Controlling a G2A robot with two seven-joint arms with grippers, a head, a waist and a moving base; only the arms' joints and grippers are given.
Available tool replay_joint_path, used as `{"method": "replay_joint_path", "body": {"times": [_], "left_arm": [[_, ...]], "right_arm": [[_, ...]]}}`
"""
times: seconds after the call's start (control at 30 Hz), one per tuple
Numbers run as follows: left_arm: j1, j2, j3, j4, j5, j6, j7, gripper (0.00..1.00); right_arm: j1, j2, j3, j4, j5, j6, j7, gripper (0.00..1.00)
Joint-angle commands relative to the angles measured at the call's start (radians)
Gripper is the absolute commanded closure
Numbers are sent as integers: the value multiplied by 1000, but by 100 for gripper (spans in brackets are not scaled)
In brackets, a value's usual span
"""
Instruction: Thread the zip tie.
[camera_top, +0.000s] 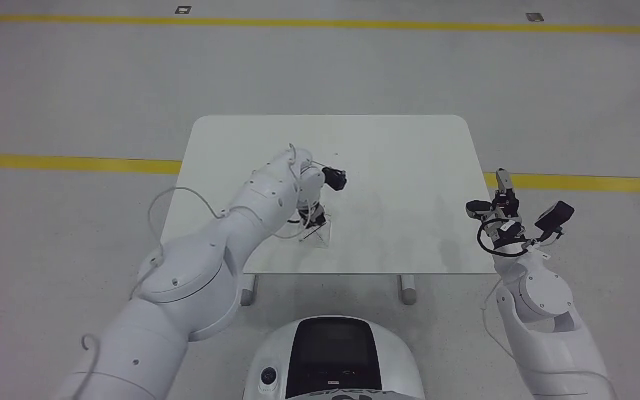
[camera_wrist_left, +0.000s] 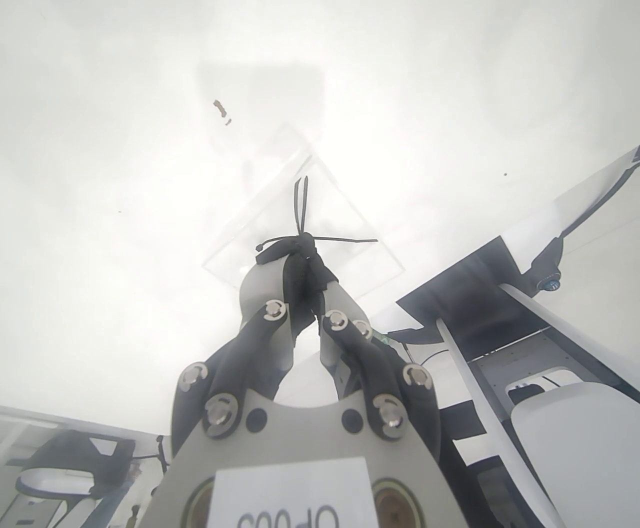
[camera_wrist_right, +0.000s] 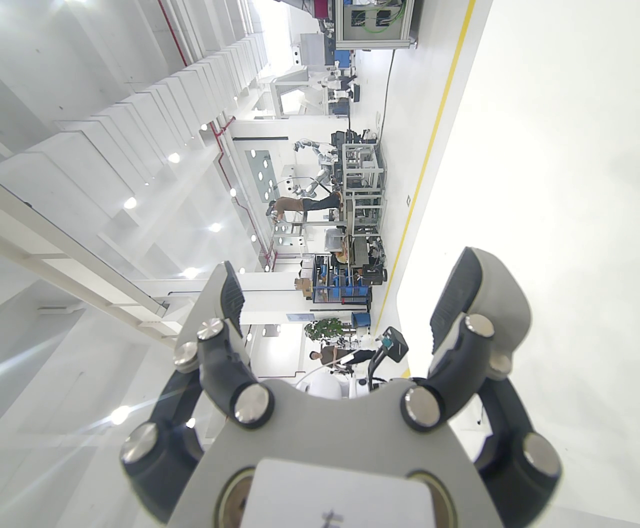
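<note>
Zip tie (camera_wrist_left: 301, 210) pinched between left jaws over clear tray (camera_wrist_left: 350, 235) on tabletop (camera_top: 400, 180), ends sticking out free, probably for feeding the tail. Right jaws spread and empty, off the tabletop's side, likely on standby.

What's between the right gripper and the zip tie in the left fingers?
Nothing visible: only bare table lies between the zip tie, pinched by the left gripper over a clear tray, and the open right gripper beyond the table's edge.

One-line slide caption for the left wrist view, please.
Left gripper, jaws shut on a thin black plastic zip tie, poised over a clear square plastic sheet on the white table.
</note>
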Motion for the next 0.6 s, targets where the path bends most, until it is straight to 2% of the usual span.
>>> {"method": "replay_joint_path", "body": {"times": [0.0, 0.33, 0.57], "left_arm": [[-3, 8, 0, -11, -11, 0, -8, 100], [-8, 51, 0, -79, -54, 0, -89, 100], [-3, 74, 0, -113, -70, 0, -135, 100]], "right_arm": [[0, 0, 0, 0, 0, 0, 0, 0], [0, 0, 0, 0, 0, 0, 0, 0], [0, 0, 0, 0, 0, 0, 0, 0]]}}
